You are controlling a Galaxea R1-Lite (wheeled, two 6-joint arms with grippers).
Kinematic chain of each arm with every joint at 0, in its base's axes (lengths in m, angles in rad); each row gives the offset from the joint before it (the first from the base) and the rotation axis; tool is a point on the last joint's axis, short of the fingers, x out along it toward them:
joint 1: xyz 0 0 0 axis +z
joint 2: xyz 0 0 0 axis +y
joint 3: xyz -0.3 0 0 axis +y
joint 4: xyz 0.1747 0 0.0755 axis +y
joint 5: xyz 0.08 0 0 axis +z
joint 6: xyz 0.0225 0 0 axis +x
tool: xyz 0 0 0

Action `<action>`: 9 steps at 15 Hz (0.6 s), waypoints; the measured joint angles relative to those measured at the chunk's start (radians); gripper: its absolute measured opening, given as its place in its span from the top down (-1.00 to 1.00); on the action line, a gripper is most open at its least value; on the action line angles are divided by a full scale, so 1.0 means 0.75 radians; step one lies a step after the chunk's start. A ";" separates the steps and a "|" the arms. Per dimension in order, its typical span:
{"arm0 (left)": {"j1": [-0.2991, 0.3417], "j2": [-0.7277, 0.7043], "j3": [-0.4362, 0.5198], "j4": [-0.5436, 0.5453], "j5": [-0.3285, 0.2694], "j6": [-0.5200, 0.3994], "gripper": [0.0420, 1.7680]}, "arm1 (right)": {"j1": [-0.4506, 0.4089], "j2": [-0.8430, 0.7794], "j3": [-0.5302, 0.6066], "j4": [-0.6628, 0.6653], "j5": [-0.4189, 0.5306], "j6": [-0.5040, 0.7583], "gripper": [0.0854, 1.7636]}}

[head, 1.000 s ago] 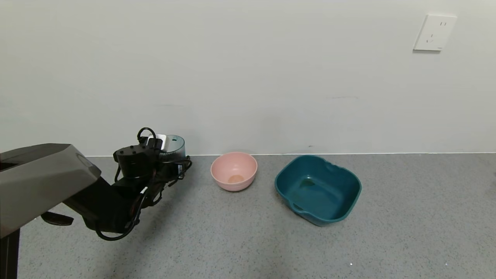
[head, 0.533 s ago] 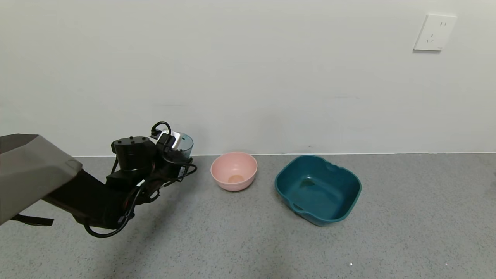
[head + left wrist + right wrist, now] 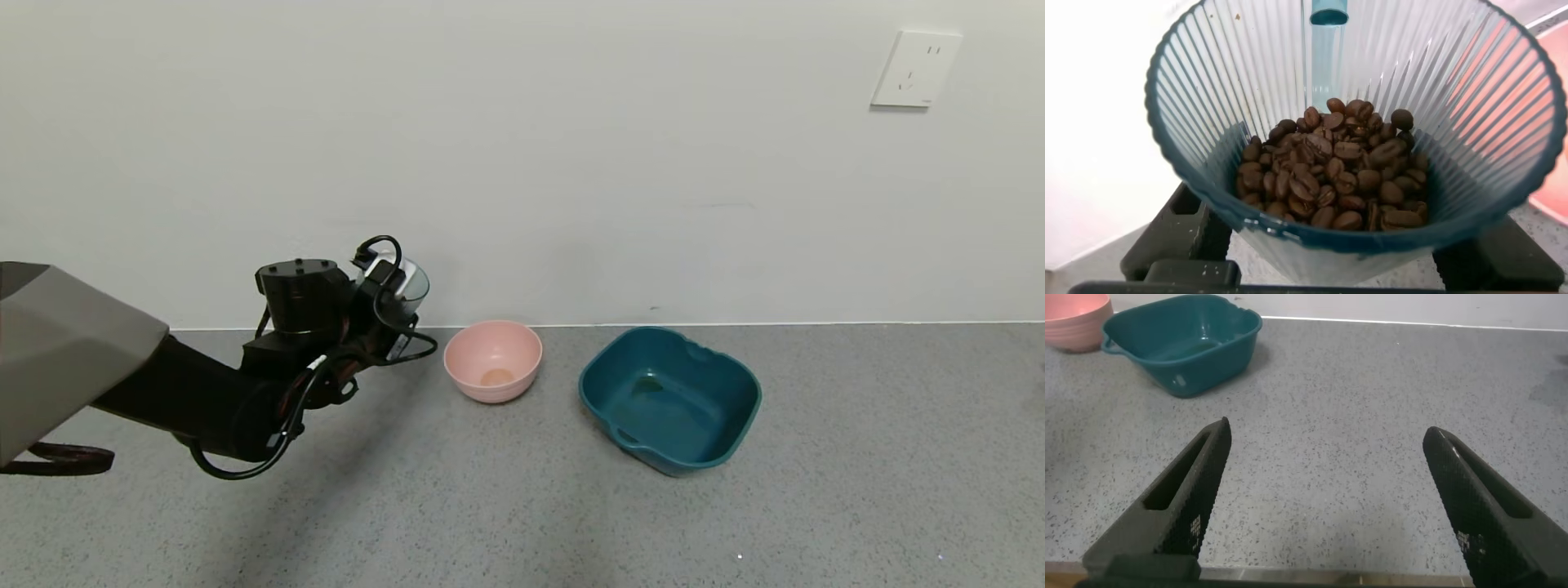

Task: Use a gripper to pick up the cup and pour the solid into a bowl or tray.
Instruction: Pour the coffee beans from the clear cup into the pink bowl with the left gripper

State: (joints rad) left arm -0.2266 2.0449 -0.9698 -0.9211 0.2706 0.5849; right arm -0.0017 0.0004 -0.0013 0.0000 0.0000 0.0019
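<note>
My left gripper (image 3: 392, 314) is shut on the translucent blue-grey ribbed cup (image 3: 411, 287) and holds it tilted to the right above the grey counter, left of the pink bowl (image 3: 493, 359). In the left wrist view the cup (image 3: 1208, 106) fills the picture and holds a heap of dark brown beans (image 3: 1331, 167); the gripper (image 3: 1331, 261) shows as black parts on both sides of it. The pink bowl holds no beans. My right gripper (image 3: 1327, 433) is open and empty low over the counter, off to the right, out of the head view.
A larger squarish teal tub (image 3: 669, 398) stands right of the pink bowl; it also shows in the right wrist view (image 3: 1180, 343) beside the pink bowl (image 3: 1078, 318). A white wall runs close behind everything, with a socket (image 3: 914, 69) at the upper right.
My left gripper has lifted the cup off the counter and carried it up and to the right, closer to the pink bowl.
</note>
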 joint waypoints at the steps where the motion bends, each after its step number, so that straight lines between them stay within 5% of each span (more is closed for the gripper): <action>1: -0.014 0.003 -0.016 0.004 0.007 0.044 -0.50 | 0.000 0.000 -0.001 0.000 0.000 0.000 -0.94; 9: -0.074 0.043 -0.081 0.010 0.104 0.371 -0.49 | 0.000 0.000 -0.001 0.000 0.000 0.000 -0.94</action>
State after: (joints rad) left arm -0.2823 2.0772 -1.0304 -0.9136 0.3483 0.8634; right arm -0.0017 0.0004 -0.0017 0.0000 0.0000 0.0019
